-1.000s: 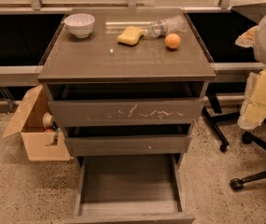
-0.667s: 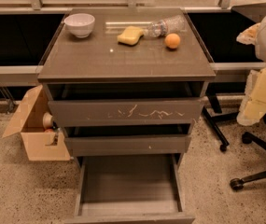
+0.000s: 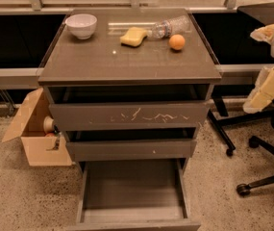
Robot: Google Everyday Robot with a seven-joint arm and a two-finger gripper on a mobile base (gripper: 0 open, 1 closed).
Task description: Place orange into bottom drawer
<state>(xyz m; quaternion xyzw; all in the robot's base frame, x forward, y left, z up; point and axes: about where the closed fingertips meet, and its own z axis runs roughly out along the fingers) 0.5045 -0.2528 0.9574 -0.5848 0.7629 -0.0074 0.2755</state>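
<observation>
The orange [image 3: 177,42] lies on the cabinet top at the back right, next to a clear plastic bottle [image 3: 170,27] lying on its side. The bottom drawer [image 3: 132,211] is pulled out at the foot of the cabinet, and its smooth grey tray holds nothing. My gripper [image 3: 267,86] is at the right edge of the view, a pale arm end hanging beside the cabinet, right of and below the orange and well apart from it. It holds nothing that I can see.
A white bowl [image 3: 81,25] and a yellow sponge [image 3: 133,36] also sit on the top. The scratched top drawer [image 3: 129,114] and the middle drawer [image 3: 130,148] stand slightly open. An open cardboard box [image 3: 35,134] stands on the floor to the left. Office chair legs [image 3: 264,177] stand to the right.
The pale arm at the right edge has shifted slightly to the right. The orange, the drawers and the other objects have not moved.
</observation>
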